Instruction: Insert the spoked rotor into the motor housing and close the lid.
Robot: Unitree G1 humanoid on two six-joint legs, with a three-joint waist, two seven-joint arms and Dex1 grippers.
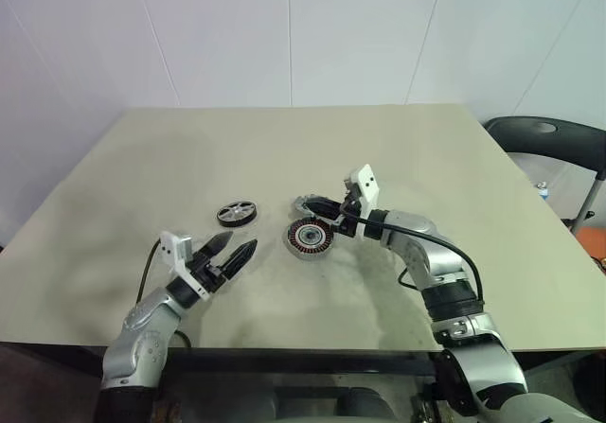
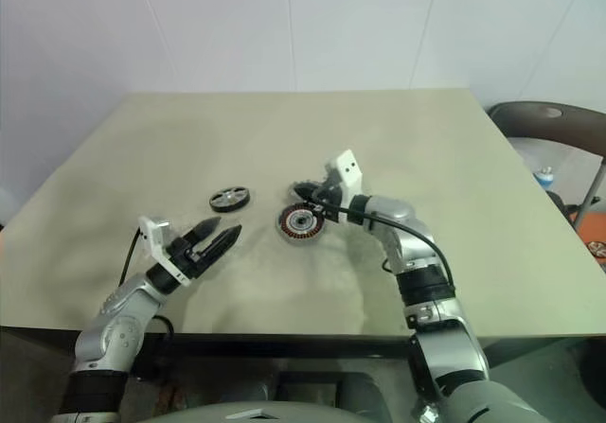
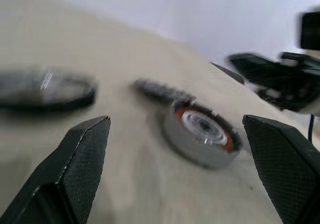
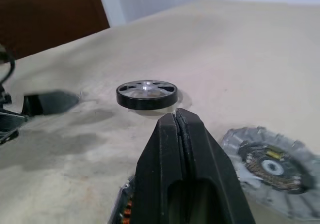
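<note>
The spoked rotor [image 1: 237,214] lies flat on the table, left of the motor housing [image 1: 310,239], whose copper windings ring a silver centre. The lid [image 4: 272,164], a toothed silver cap, rests on the table just behind the housing. My right gripper [image 1: 312,204] is shut with nothing in it. It hovers over the housing's far edge, beside the lid and pointing left. My left gripper [image 1: 242,243] is open and level, just left of the housing and in front of the rotor. Between its fingers [image 3: 85,154] the housing [image 3: 202,134] shows.
The parts sit mid-table on a beige table [image 1: 454,177]. A dark chair [image 1: 554,144] stands beyond the table's right edge. A white wall is behind.
</note>
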